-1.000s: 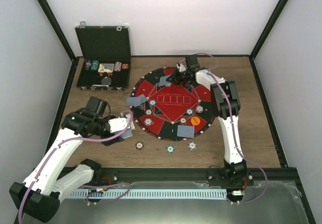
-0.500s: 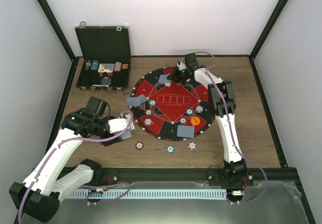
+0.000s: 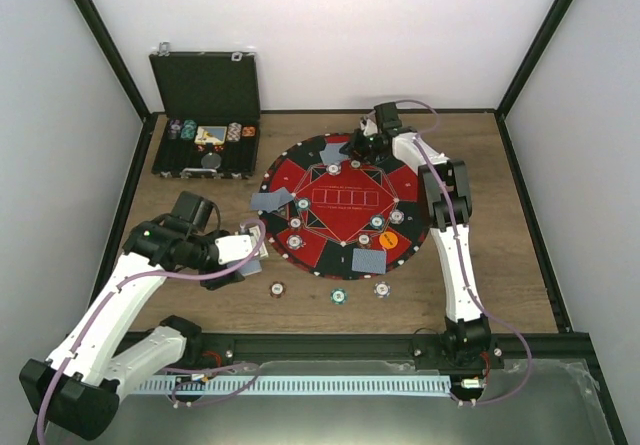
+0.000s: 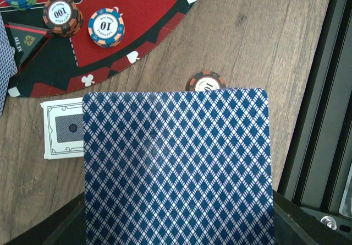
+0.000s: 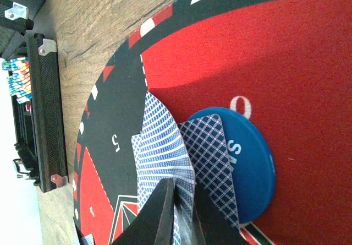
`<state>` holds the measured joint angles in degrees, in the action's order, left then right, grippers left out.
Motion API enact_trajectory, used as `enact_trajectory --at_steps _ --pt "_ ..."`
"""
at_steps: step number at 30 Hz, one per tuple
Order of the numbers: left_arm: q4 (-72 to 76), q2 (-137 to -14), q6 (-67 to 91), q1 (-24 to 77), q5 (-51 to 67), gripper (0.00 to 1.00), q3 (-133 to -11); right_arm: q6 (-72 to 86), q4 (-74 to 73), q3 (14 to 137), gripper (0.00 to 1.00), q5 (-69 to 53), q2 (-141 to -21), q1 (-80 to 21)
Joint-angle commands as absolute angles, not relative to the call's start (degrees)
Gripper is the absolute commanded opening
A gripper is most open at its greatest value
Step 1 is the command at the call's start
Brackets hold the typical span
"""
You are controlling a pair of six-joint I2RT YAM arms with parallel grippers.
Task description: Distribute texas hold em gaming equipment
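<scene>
The right gripper point(image 5: 182, 198) pinches two cards point(image 5: 165, 146) onto the mat point(image 5: 286, 47), overlapping the blue disc point(image 5: 247, 168), seemingly dealing that seat, while the left gripper point(image 3: 252, 250) clamps the deck point(image 4: 176, 168) ready above the table point(image 4: 264, 36).

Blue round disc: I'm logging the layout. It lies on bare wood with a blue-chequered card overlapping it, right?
Not wood: the blue round disc lies on the red field of the round poker mat, as the right wrist view shows; a blue-chequered card does overlap it.

Lab enclosure, white panels point(image 3: 330, 35), black frame point(image 3: 105, 45)
</scene>
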<state>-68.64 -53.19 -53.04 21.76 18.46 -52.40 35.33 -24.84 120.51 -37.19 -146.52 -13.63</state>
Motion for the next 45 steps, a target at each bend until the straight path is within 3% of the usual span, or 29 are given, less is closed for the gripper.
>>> enact_trajectory --at_steps 1,4,11,26,30,37,45 --pt "-68.6 -53.5 -54.2 21.6 19.0 0.07 -53.7 34.3 -25.2 123.6 0.08 -36.6 -147.4 -12.9" --pt "-68.6 -53.6 -54.3 21.6 19.0 0.07 -53.8 34.0 -25.6 124.1 0.12 -36.4 -147.3 -12.8" --pt "-68.9 -53.7 -54.3 21.6 19.1 0.07 -54.2 32.4 -28.2 124.4 0.46 -34.8 -145.2 -12.7" --pt "-68.6 -53.3 -53.5 21.6 19.8 0.07 -54.7 32.8 -32.0 115.4 0.6 -31.5 -129.3 -12.6" --pt "-68.1 -53.2 -53.3 21.6 20.4 0.07 -54.6 35.6 -25.2 101.7 0.66 -33.3 -118.3 -14.7" --pt "-67.5 -52.9 -52.9 21.6 21.6 0.07 -54.0 43.8 -8.6 68.8 0.84 -36.8 -97.2 -26.9" --pt "-67.2 -52.8 -53.0 21.7 22.7 0.07 -54.0 56.8 10.8 47.5 0.88 -40.5 -83.7 -43.0"
